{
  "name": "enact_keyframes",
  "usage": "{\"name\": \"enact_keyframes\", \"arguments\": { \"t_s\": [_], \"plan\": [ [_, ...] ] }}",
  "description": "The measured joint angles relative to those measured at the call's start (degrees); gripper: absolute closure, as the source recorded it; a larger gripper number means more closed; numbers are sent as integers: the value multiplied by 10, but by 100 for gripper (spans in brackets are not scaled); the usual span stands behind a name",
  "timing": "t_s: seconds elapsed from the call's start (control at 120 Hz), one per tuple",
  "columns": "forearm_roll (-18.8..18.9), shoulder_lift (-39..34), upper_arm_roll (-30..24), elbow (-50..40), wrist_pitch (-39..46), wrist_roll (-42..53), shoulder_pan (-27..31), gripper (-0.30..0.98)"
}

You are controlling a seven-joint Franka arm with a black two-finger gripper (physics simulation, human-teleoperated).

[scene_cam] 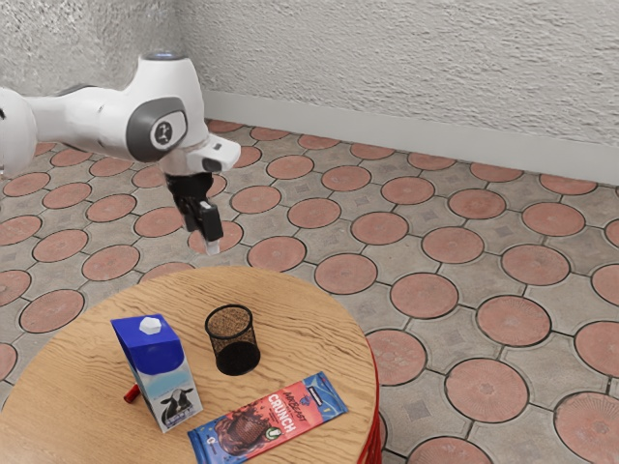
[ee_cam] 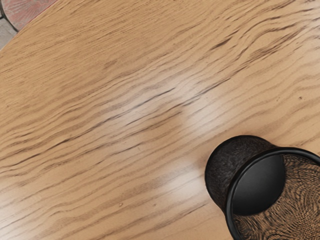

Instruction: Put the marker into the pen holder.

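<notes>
Gripper [scene_cam: 212,246], no telling if open or closed, is hovering above the table [scene_cam: 300,304], w/ the red marker (prob.) [scene_cam: 132,394] lying well below it, toward the ext. view's left, its long axis mostly hiding behind the milk carton [scene_cam: 162,375].

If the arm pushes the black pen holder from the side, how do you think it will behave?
The pen holder has see-through mesh walls and looks empty, so it is probably light and easy to slide. It stands upright and looks rather tall for its base, so a push near the rim may tip it. Being round, it could roll once fallen.
</notes>
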Motion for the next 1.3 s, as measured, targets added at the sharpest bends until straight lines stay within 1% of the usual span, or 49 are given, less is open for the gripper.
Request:
{"name": "enact_keyframes", "arguments": {
  "t_s": [0.075, 0.158, 0.233, 0.3, 0.35, 0.467, 0.583, 0.7, 0.808, 0.892, 0.975, 1.3],
  "plan": [
    [1, 29, -1, -5, 32, -27, -5, 0],
    [-3, 38, 1, -46, 75, -66, -6, 3],
    [-5, 43, 4, -66, 102, -104, -2, 12],
    [-4, 22, 6, -88, 119, -134, 1, 20],
    [-3, 2, 6, -109, 128, -153, 9, 24],
    [0, -10, 10, -134, 143, -188, 29, 23],
    [0, -25, 12, -164, 152, -211, 43, 40],
    [10, -33, 13, -192, 156, -225, 51, 48],
    [16, -50, 13, -245, 180, -235, 44, 51],
    [19, -55, 13, -268, 199, -243, 40, 52],
    [20, -51, 13, -279, 214, -249, 40, 52],
    [20, 9, 13, -283, 256, -267, 41, 53]
  ]
}}
